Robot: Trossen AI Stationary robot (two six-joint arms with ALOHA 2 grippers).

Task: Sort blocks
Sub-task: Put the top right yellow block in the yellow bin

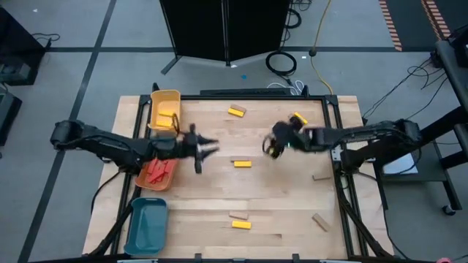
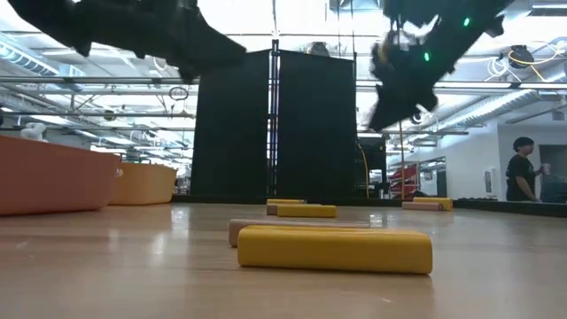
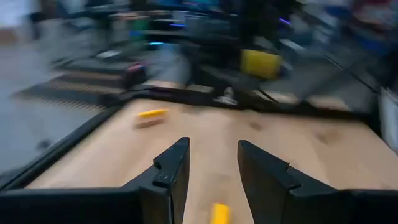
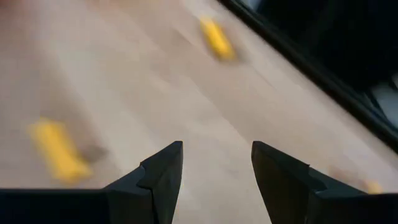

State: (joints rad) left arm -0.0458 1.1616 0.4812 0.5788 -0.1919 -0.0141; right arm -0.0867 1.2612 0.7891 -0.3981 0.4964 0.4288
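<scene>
Yellow and tan blocks lie flat and scattered on the wooden table: one yellow block at the middle, another toward the far edge, a yellow and tan pair near the front. Red blocks fill the orange tray. My left gripper hovers open, left of the middle block, with nothing between its fingers. My right gripper hovers open to the right of that block, also with nothing in it. Both stand clear above the table in the low view.
A yellow tray, an orange tray and a teal tray line the table's left side. Tan blocks lie at the right front. A raised dark frame borders the table. A person stands far behind.
</scene>
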